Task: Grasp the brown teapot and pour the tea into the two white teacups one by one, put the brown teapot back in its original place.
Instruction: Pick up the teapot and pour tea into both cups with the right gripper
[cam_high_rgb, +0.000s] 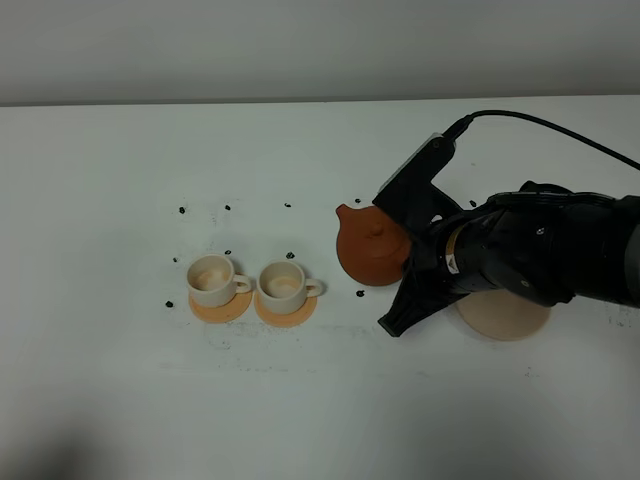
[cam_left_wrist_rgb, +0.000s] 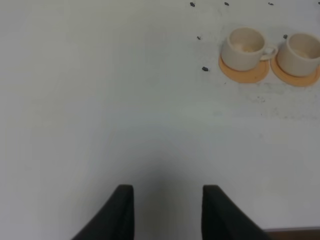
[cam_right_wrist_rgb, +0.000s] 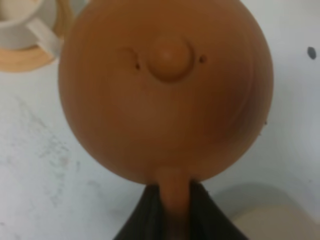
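The right gripper (cam_high_rgb: 412, 262) is clamping its dark fingers (cam_right_wrist_rgb: 150, 212) on the loop handle of the brown teapot (cam_high_rgb: 372, 245), one finger on each side of the handle in the right wrist view. The brown teapot (cam_right_wrist_rgb: 165, 90) is hanging off the beige disc (cam_high_rgb: 505, 318), about midway between the far and near edges of the worktop (cam_high_rgb: 320, 420) and somewhat right of its middle. Its spout is pointing toward the far left corner and its knobbed lid is on. The beige disc is lying bare toward the right edge, partly covered by the arm.

The left teacup (cam_high_rgb: 211, 279) and the right teacup (cam_high_rgb: 282, 285) are standing upright just beside each other, left of the middle of the worktop, each on its own orange coaster (cam_high_rgb: 222, 309) (cam_high_rgb: 286, 316) (both handles are pointing toward the right edge). The right teacup is sitting near the teapot but apart from it. Small dark specks (cam_high_rgb: 184, 210) are dotting the surface around the cups.

The left gripper (cam_left_wrist_rgb: 167, 210) is hovering with its fingers (cam_left_wrist_rgb: 122, 212) spread apart and holding nothing, well apart from the left teacup (cam_left_wrist_rgb: 243, 47) and the right teacup (cam_left_wrist_rgb: 300, 52).
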